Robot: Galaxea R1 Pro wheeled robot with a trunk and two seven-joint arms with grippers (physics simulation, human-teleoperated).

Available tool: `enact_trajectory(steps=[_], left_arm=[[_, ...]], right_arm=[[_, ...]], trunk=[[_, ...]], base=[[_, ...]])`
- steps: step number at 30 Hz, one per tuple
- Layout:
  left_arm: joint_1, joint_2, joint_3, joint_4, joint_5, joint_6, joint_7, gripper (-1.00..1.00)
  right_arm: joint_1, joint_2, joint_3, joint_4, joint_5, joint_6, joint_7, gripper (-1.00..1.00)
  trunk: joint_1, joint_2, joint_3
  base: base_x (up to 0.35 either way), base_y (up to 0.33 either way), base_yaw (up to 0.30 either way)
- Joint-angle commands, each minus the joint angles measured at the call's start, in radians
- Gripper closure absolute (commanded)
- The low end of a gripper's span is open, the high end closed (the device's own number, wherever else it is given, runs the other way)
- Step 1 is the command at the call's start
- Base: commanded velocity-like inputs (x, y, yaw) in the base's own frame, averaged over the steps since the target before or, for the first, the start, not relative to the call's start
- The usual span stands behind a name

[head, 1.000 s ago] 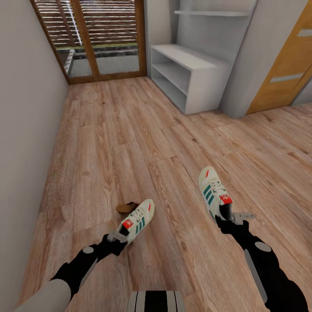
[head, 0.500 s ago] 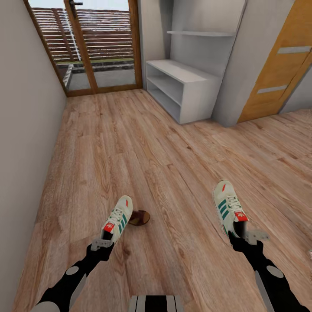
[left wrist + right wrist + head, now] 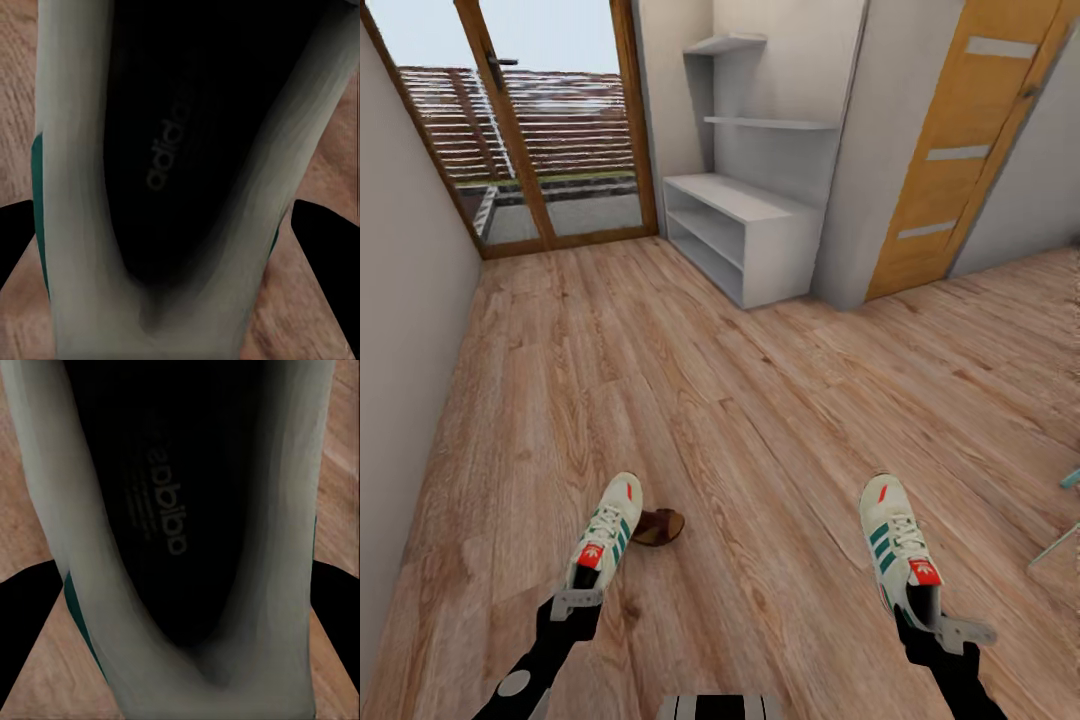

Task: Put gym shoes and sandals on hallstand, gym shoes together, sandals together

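Each gripper holds one cream-white gym shoe by its heel, toe pointing away from me, above the corridor floor (image 3: 690,400). My left gripper (image 3: 578,598) is shut on the left gym shoe (image 3: 605,530). My right gripper (image 3: 935,625) is shut on the right gym shoe (image 3: 897,545). The wrist views look into the shoe openings, at the left shoe's dark insole (image 3: 172,157) and the right shoe's insole (image 3: 169,510). One brown sandal (image 3: 660,526) lies on the floor just right of the left shoe. The pale grey hallstand (image 3: 745,235) stands at the far end against the right wall.
A grey wall runs along the left. A wood-framed glass door (image 3: 530,140) closes the far end. An orange door (image 3: 950,150) stands right of the hallstand. A thin teal-edged object (image 3: 1060,520) pokes in at the right edge.
The head camera has tilted up, showing more of the hallstand and doors. Both held shoes sit lower in the picture, and the left shoe now sits left of the sandal.
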Motion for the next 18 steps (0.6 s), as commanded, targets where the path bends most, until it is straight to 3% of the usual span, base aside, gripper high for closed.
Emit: enact_trajectory(steps=[1,9,15,18], left_arm=[[0.002,-0.001,0.008,0.0,-0.007,-0.005,-0.005,1.0],[0.018,-0.006,0.008,0.015,-0.004,-0.014,0.011,1.0],[0.018,-0.006,0.008,0.03,-0.004,-0.014,0.012,1.0],[0.018,-0.006,0.008,0.031,-0.004,-0.014,0.012,1.0]], right_arm=[[-0.001,0.001,-0.005,0.019,0.0,-0.016,0.01,1.0],[0.001,0.001,-0.005,0.161,0.0,-0.089,0.011,1.0],[0.001,0.0,-0.005,0.165,-0.001,-0.09,0.01,1.0],[0.001,0.001,-0.004,0.165,0.0,-0.09,0.009,1.0]], trunk=[[-0.001,0.0,0.004],[-0.004,0.002,0.044],[-0.007,0.003,0.074],[-0.018,0.024,0.086]], base=[[0.0,0.0,-0.212],[0.0,0.0,-0.213],[0.0,0.0,-0.212],[0.0,0.0,-0.212]])
